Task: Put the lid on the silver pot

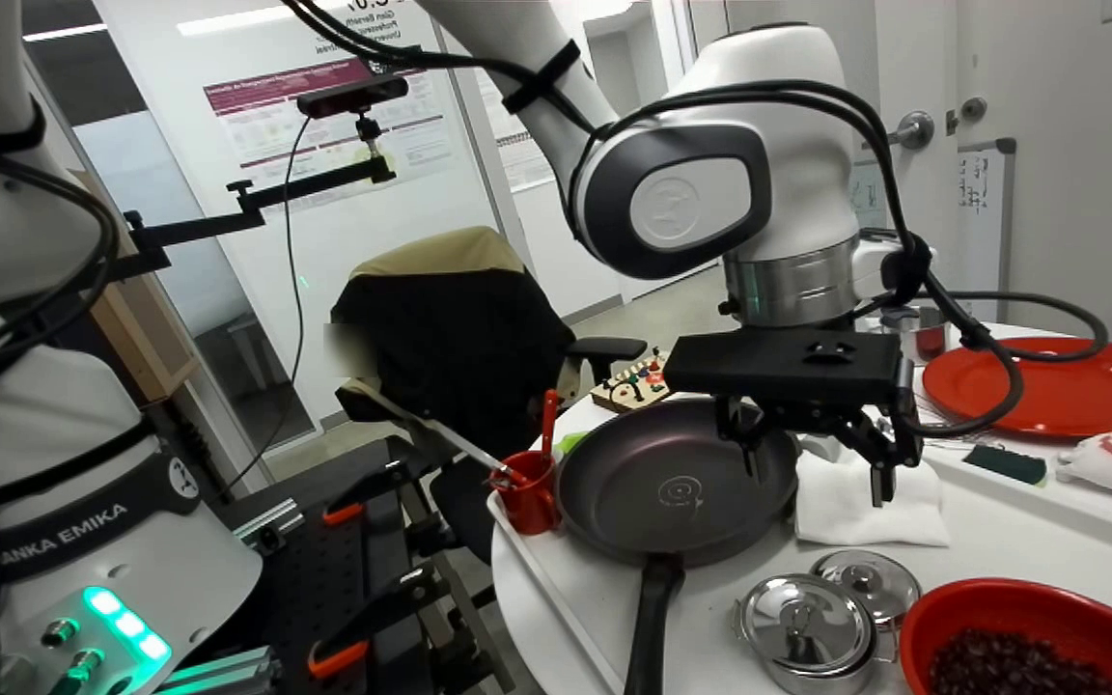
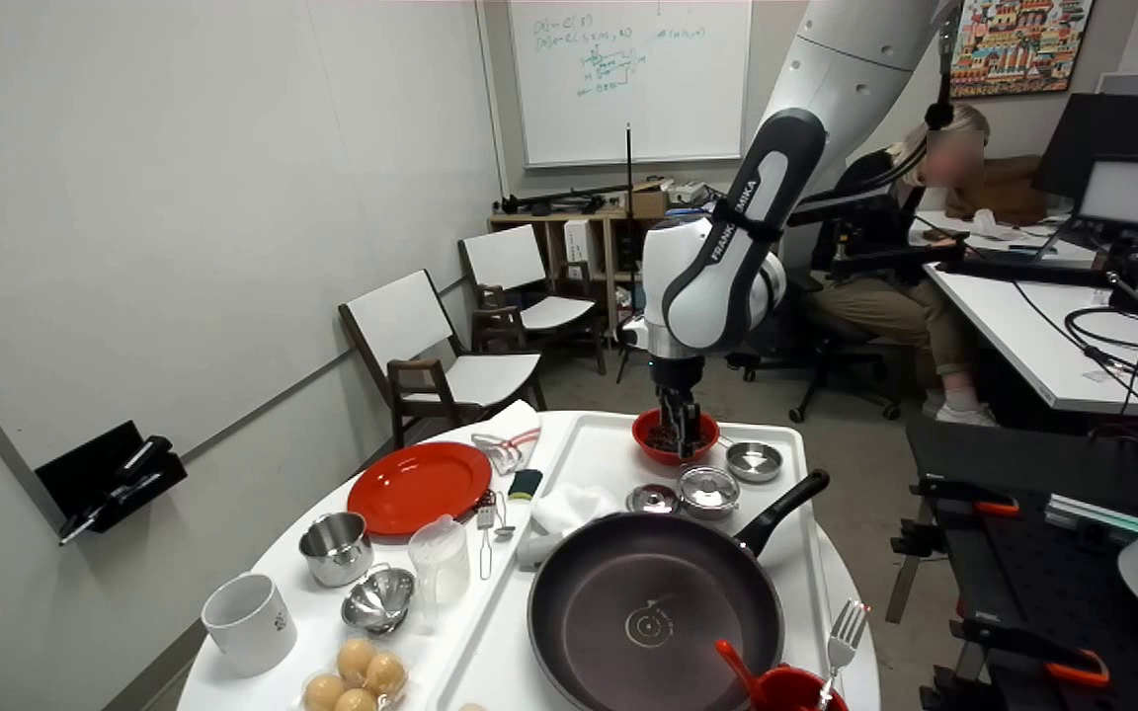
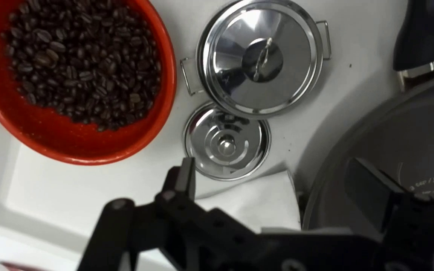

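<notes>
The lid (image 3: 226,145) is a small shiny silver disc with a central knob. It lies flat on the tray beside a silver pot (image 3: 296,56) with wire handles, and the pot's rim overlaps its edge in the wrist view. That pot has a shiny cover on top. Both show in both exterior views: the lid (image 1: 865,579) (image 2: 652,499) and the covered pot (image 1: 817,676) (image 2: 709,491). A small open silver pot (image 2: 754,461) stands beside it in an exterior view. My gripper (image 3: 271,167) is open and empty above the tray; it also shows in both exterior views (image 1: 819,473) (image 2: 685,444).
A red bowl (image 3: 89,152) of dark beans stands next to the covered pot. A large black skillet (image 1: 681,483) lies on the other side, its handle pointing past the pots. A white cloth (image 3: 251,203) lies beside the lid. A red plate (image 2: 421,484) sits outside the tray.
</notes>
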